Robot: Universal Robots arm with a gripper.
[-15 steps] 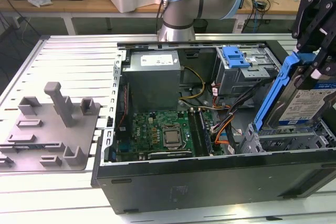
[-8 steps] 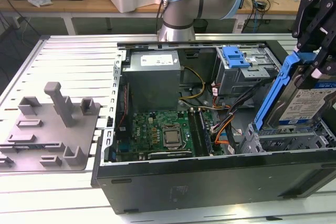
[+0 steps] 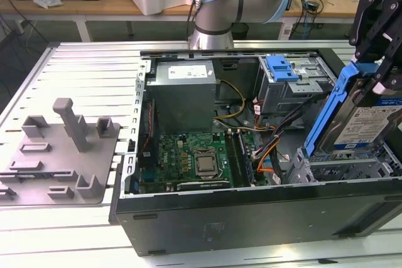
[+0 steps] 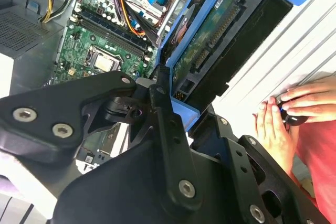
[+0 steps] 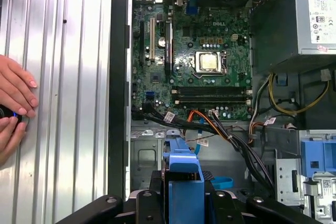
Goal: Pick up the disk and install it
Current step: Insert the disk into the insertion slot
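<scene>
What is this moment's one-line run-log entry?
gripper: shut on silver rectangular metal disk in blue plastic bracket | disk: tilted over open dark metal computer case | install: not yet seated

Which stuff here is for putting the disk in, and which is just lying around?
For the job:
the disk, held in the jaws of the gripper
the open computer case

Just lying about:
grey fixture
power supply
a person's hands
</scene>
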